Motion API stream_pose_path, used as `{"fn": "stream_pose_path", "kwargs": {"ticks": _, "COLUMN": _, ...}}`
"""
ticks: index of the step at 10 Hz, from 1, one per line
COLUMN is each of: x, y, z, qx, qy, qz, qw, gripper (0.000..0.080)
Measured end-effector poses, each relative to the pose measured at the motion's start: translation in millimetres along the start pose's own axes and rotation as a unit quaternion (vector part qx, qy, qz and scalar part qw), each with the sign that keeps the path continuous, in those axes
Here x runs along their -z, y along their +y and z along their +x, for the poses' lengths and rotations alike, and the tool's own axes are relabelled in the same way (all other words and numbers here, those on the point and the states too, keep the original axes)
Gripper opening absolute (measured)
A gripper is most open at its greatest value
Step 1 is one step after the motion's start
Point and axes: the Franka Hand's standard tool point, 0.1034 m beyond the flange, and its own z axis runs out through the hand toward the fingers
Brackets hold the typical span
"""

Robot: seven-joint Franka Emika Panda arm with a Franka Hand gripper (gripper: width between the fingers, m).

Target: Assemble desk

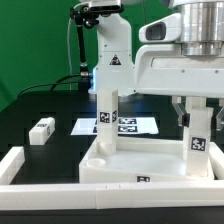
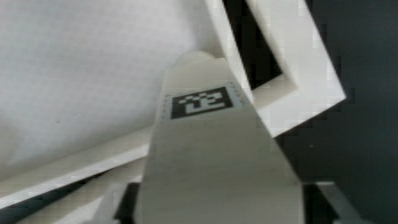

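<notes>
The black tabletop (image 1: 40,105) carries everything, and the white arm (image 1: 185,60) reaches down over it on the exterior view's right. Long white border rails (image 1: 60,188) run along the near edge and up the exterior view's left side.

Inside them lies the desk panel (image 1: 140,160), a wide rimmed white rectangle, flat and near the middle of the scene; the wrist view shows its rim and pale inner face (image 2: 89,90) below the camera. Beyond it, flat on the tabletop, lies the marker board (image 1: 135,125).

One leg, the standing leg (image 1: 107,115), is upright at the panel's far corner on the exterior view's left. The held leg (image 1: 196,145) stands upright at the near corner on the exterior view's right (its tag faces the wrist camera (image 2: 205,130)). A loose leg (image 1: 42,130) lies on its side well apart, toward the exterior view's left.

The claw (image 1: 197,118) is closed about the held leg's upper part, a finger (image 2: 121,200) pressed on either side
</notes>
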Motion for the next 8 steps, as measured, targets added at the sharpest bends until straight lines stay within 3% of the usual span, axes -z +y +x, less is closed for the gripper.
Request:
{"fn": "stream_pose_path", "kwargs": {"ticks": 5, "x": 0.9, "y": 5.0, "z": 4.0, "qx": -0.013, "qy": 0.001, "qz": -0.003, "qw": 1.000, "gripper": 0.0311}}
{"fn": "stream_pose_path", "kwargs": {"ticks": 6, "x": 12.2, "y": 3.2, "z": 8.9, "qx": -0.014, "qy": 0.004, "qz": 0.005, "qw": 1.000, "gripper": 0.0410}}
{"fn": "stream_pose_path", "kwargs": {"ticks": 7, "x": 32.6, "y": 2.6, "z": 16.6, "qx": -0.014, "qy": 0.009, "qz": 0.016, "qw": 1.000, "gripper": 0.0548}}
{"fn": "stream_pose_path", "kwargs": {"ticks": 8, "x": 55.9, "y": 2.2, "z": 24.9, "qx": -0.013, "qy": 0.015, "qz": 0.031, "qw": 0.999, "gripper": 0.0617}}
